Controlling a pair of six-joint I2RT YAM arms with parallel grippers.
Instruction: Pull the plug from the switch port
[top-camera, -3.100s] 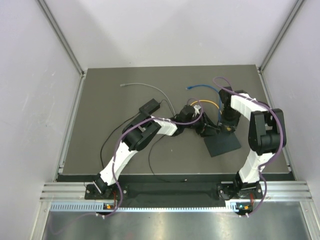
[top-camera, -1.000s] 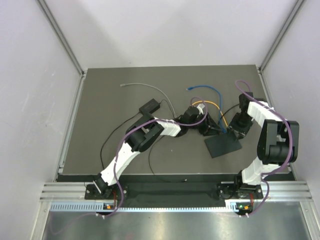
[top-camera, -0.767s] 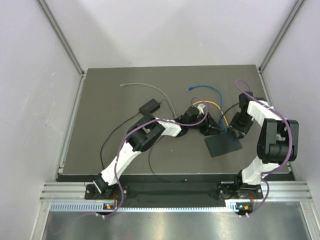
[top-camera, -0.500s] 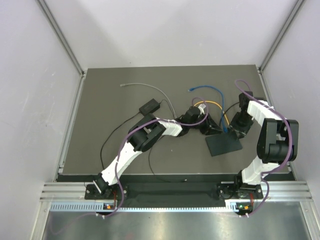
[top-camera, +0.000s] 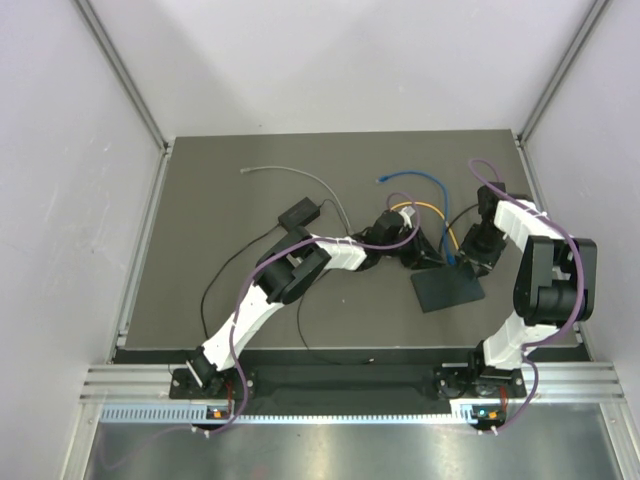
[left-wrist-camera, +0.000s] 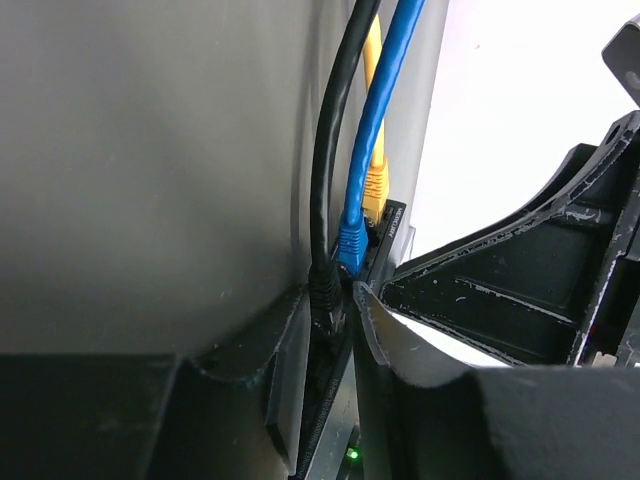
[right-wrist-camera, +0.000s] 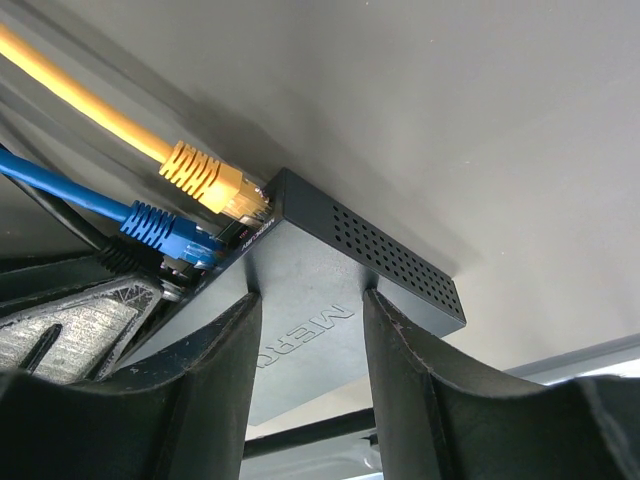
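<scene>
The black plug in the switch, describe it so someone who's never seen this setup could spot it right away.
Find the flat black switch box on the dark table. Three cables enter one edge side by side. The black plug sits beside the blue plug, with the yellow plug beyond, and it lies between the left pincer's fingers.

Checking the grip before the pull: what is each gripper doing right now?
Left gripper: part open around the black plug.
Right gripper: part open, fingertips on top of the black box.
</scene>
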